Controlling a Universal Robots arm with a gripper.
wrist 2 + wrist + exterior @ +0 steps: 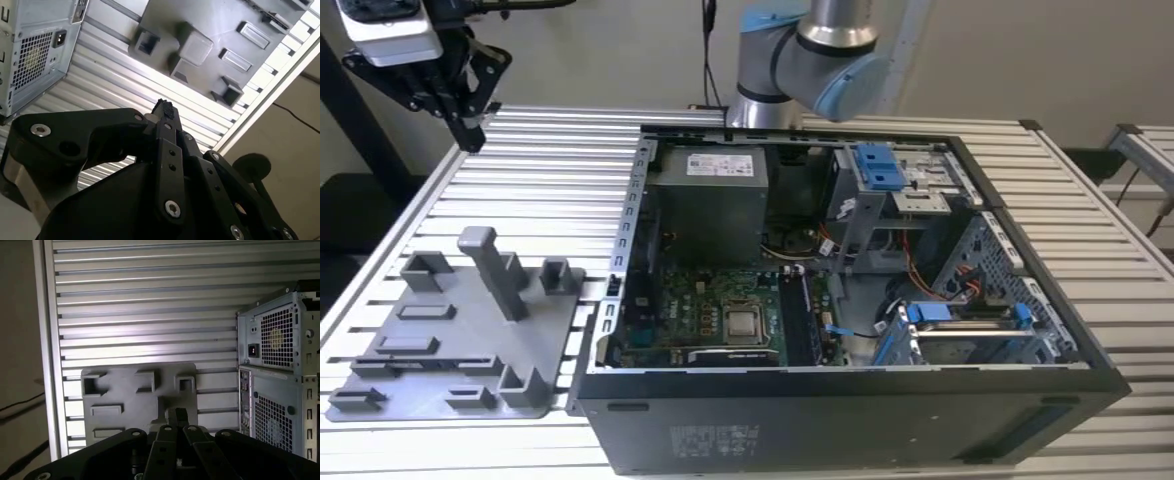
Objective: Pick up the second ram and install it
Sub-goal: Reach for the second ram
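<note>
One closed claw (162, 106), one holder plate (215, 20), one open computer case (854, 415)

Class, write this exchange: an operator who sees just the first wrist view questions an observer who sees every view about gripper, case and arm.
Operator: Where is the gripper?
Observer: It hangs near the table's far corner, at the exterior view's left, beyond the plate.
Operator: Is the case open?
Observer: Yes; it lies open, its board showing.
Operator: And the arm's base?
Observer: It stands behind the case.
</note>
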